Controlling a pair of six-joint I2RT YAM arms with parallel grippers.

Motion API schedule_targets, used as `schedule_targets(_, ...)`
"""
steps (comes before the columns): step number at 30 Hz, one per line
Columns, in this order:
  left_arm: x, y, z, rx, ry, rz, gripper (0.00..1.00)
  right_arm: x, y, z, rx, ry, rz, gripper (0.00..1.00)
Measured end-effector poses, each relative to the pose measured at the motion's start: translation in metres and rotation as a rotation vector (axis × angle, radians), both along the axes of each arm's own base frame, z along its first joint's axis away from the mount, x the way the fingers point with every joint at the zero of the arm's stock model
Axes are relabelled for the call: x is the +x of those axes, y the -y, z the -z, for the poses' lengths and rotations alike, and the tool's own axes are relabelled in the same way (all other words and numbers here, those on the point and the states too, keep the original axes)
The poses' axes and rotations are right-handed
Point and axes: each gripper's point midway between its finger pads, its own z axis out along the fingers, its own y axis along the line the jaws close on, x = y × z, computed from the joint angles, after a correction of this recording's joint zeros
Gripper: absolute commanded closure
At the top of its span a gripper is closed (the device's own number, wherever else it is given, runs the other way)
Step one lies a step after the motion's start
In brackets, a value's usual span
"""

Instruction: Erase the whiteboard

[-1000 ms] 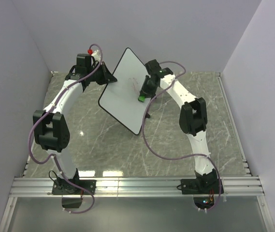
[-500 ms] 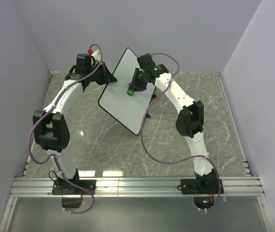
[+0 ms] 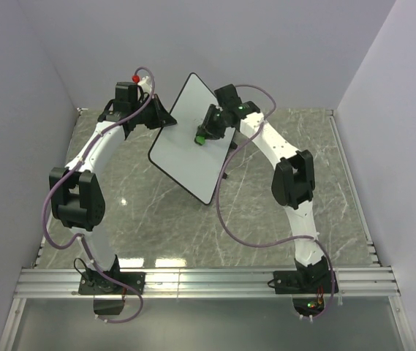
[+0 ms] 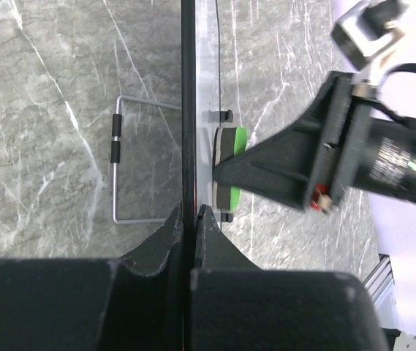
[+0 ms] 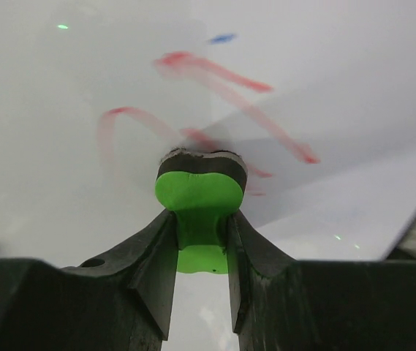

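The whiteboard [image 3: 186,146] stands tilted on the table, white with a black edge. My left gripper [image 3: 165,117] is shut on its left edge; in the left wrist view the board [image 4: 188,110] is seen edge-on between the jaws of that gripper [image 4: 188,213]. My right gripper [image 3: 209,129] is shut on the green eraser [image 3: 202,136], its dark felt face pressed on the board. In the right wrist view the eraser [image 5: 201,191] sits between the fingers of the right gripper [image 5: 201,219], touching the board [image 5: 61,146] amid faded red scribbles [image 5: 215,77].
A wire stand [image 4: 120,161] behind the board rests on the grey marble table [image 3: 266,212]. Grey walls close in the left, back and right sides. A metal rail [image 3: 208,281] runs along the near edge by the arm bases.
My right gripper with the eraser swept up and left across the board, then shifted slightly back right. The left gripper and the board stayed put.
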Motion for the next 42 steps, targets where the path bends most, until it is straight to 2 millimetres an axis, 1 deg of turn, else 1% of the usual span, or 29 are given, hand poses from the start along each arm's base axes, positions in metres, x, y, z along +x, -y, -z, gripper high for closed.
schedule_targets(5,0.0,0.0,-0.001,-0.001,0.001,0.002,1.0,0.002,0.039,0.037,-0.088,-0.086,0.041,1.0)
schedule_targets(7,-0.001,0.0,-0.001,-0.002,0.0,0.003,1.0,0.002,0.048,0.047,-0.119,-0.109,0.048,1.0)
schedule_targets(11,-0.001,0.0,0.0,-0.001,-0.001,0.003,1.0,-0.002,0.057,0.058,-0.162,-0.138,0.048,1.0)
schedule_targets(13,-0.001,0.0,0.0,0.0,-0.001,0.004,1.0,-0.002,0.057,0.059,-0.167,-0.146,0.045,1.0)
schedule_targets(15,-0.001,0.0,0.0,0.002,-0.001,0.004,1.0,0.0,0.053,0.055,-0.154,-0.149,0.034,1.0)
schedule_targets(17,-0.001,0.0,0.0,0.003,-0.002,0.003,1.0,0.003,0.044,0.047,-0.106,-0.137,0.015,1.0)
schedule_targets(20,-0.001,-0.001,0.001,0.004,-0.003,0.001,1.0,0.013,0.021,0.021,0.021,-0.08,-0.021,1.0)
schedule_targets(24,-0.002,0.0,-0.001,0.003,-0.004,0.005,1.0,0.031,-0.016,-0.032,0.208,0.041,-0.055,1.0)
schedule_targets(25,-0.002,0.0,-0.001,0.002,-0.004,0.009,1.0,0.034,-0.029,-0.049,0.259,0.084,-0.068,1.0)
schedule_targets(27,-0.003,0.001,-0.001,0.005,-0.005,0.015,1.0,0.036,-0.045,-0.073,0.324,0.144,-0.087,1.0)
schedule_targets(28,-0.003,0.001,-0.001,0.006,-0.004,0.018,1.0,0.036,-0.053,-0.082,0.349,0.17,-0.099,1.0)
schedule_targets(30,-0.004,0.001,0.0,0.009,-0.007,0.017,1.0,0.036,-0.057,-0.086,0.362,0.187,-0.106,1.0)
schedule_targets(31,-0.004,0.0,0.0,0.012,-0.01,0.015,1.0,0.035,-0.058,-0.085,0.361,0.186,-0.106,1.0)
schedule_targets(33,-0.004,-0.001,0.001,0.014,-0.011,0.011,1.0,0.036,-0.054,-0.077,0.348,0.171,-0.099,1.0)
schedule_targets(35,-0.004,-0.003,0.002,0.018,-0.017,0.006,1.0,0.039,-0.045,-0.061,0.31,0.155,-0.08,1.0)
schedule_targets(38,-0.004,-0.005,0.004,0.02,-0.024,0.002,1.0,0.044,-0.02,-0.031,0.227,0.099,-0.032,1.0)
schedule_targets(40,-0.004,-0.005,0.004,0.02,-0.024,0.003,1.0,0.047,0.002,-0.007,0.162,0.051,0.013,1.0)
schedule_targets(42,-0.004,-0.005,0.004,0.02,-0.026,0.003,1.0,0.046,0.021,0.013,0.105,0.006,0.045,1.0)
